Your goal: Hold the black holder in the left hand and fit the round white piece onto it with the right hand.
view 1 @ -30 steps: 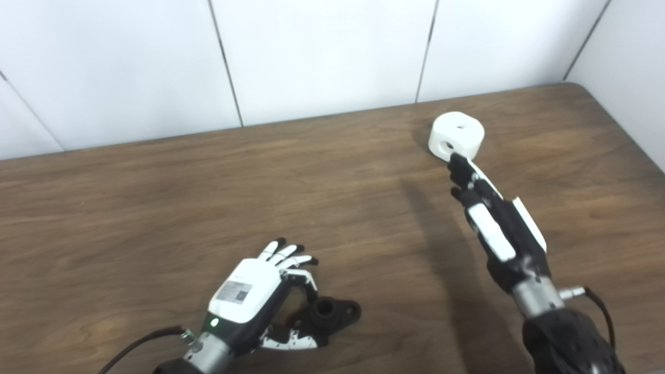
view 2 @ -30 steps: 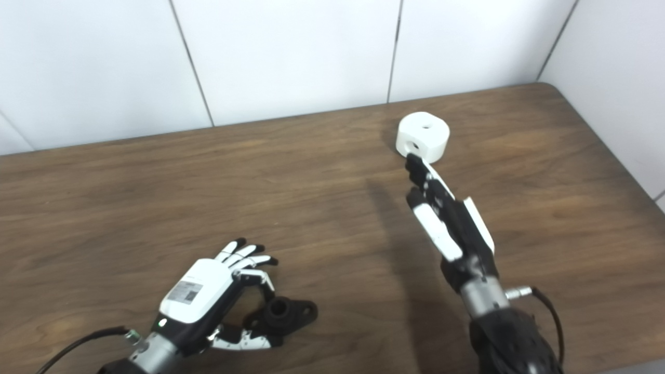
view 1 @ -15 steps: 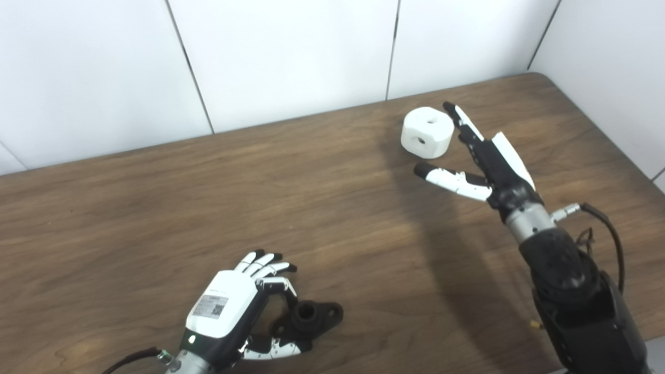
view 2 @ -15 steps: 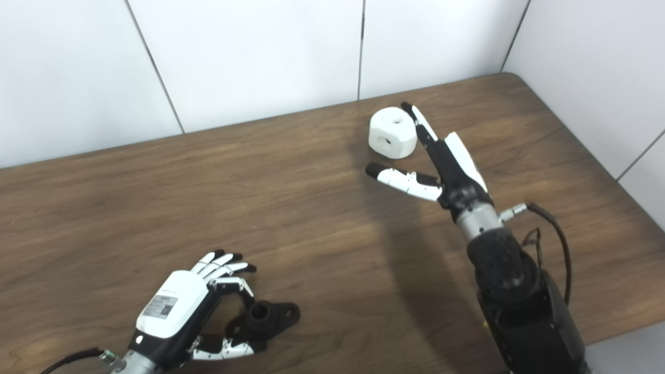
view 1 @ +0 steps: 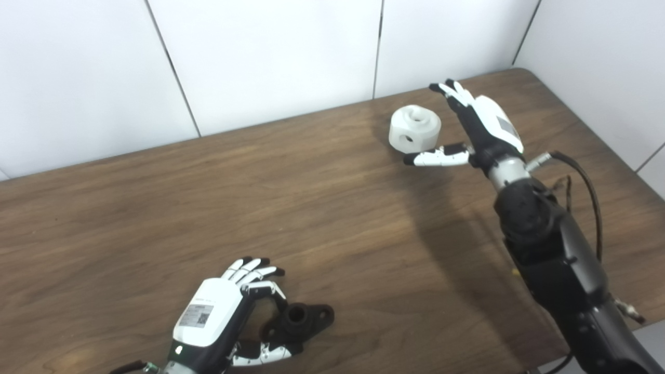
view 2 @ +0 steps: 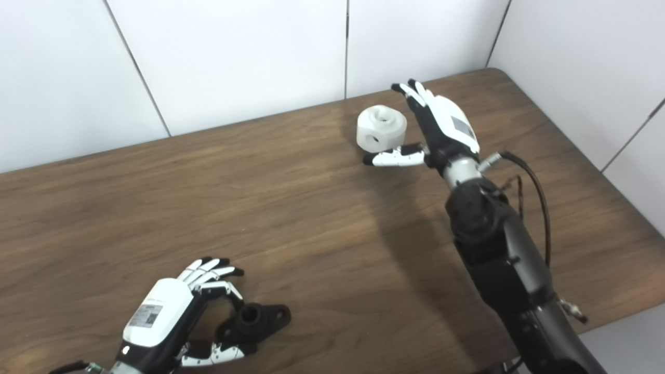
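Wood table (view 1: 156, 208), left robot hand (view 1: 218, 317) partly cropped

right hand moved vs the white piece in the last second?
Yes. The right hand was short of the white piece, on its near side; now it is open beside the piece's right side, thumb under its front edge, not yet gripping.

Bright, even overhead light is washing the white wall panels (view 1: 270, 57) pale while the right arm (view 1: 545, 249) is casting a soft, broad shadow leftward across the sharply focused wooden table (view 1: 156, 208) (no glare showing).
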Controlling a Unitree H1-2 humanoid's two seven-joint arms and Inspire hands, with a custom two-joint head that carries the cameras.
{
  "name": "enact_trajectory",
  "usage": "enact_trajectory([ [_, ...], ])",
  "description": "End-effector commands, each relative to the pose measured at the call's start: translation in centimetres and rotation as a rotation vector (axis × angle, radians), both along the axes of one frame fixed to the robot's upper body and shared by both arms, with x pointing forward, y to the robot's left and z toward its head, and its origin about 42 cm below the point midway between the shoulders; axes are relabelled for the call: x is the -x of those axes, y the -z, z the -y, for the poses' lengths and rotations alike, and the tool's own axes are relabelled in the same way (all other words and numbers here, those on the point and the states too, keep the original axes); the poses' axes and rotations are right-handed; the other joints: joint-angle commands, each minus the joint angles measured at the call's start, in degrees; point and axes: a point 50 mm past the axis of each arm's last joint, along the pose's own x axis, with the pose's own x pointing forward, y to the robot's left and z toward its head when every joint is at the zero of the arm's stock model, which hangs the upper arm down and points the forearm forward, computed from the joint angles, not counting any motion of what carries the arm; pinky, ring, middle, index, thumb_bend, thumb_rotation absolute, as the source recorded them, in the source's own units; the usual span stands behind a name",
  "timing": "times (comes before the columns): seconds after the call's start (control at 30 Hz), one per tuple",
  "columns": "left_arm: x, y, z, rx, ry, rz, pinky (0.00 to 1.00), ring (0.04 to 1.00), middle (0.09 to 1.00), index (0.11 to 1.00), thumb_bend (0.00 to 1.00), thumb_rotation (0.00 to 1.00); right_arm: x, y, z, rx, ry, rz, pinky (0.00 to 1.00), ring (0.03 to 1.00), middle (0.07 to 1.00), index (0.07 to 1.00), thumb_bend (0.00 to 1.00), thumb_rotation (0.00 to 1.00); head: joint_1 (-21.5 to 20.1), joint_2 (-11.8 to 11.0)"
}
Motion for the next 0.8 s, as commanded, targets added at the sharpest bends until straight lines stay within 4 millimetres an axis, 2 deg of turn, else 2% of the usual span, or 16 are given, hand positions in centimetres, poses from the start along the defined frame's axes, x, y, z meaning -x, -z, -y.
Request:
enact_trajectory([
  [0.0, 0.6, 1.4, -1.9, -0.081, -0.024, -0.053, 0.93, 0.901, 0.819, 0.486, 0.52, 0.05, -1.1, -1.8, -0.1, 0.049, 0.013, 0.042, 1.00, 1.000, 1.000, 0.910, 0.85, 0.34, -0.14, 0.02],
  [0.4, 0.9, 1.7, -2.3, -0.058, -0.030, -0.076, 0.93, 0.902, 0.820, 0.487, 0.52, 0.04, -6.2, -3.8, 0.9, 0.119, 0.096, -0.020, 1.00, 1.000, 1.000, 0.930, 0.87, 0.40, -0.93, 0.11],
  [0.53, 0.9, 1.5, -2.3, -0.052, -0.032, -0.076, 0.92, 0.899, 0.817, 0.487, 0.52, 0.04, -7.9, -4.7, 1.0, 0.111, 0.132, -0.036, 1.00, 1.000, 1.000, 0.918, 0.88, 0.39, -1.25, 0.60],
  [0.77, 0.9, 1.8, -2.3, -0.043, -0.033, -0.096, 0.91, 0.908, 0.825, 0.487, 0.52, 0.04, -9.7, -5.8, 0.6, 0.094, 0.160, -0.067, 0.97, 1.000, 1.000, 0.877, 0.87, 0.39, -1.46, 0.17],
])
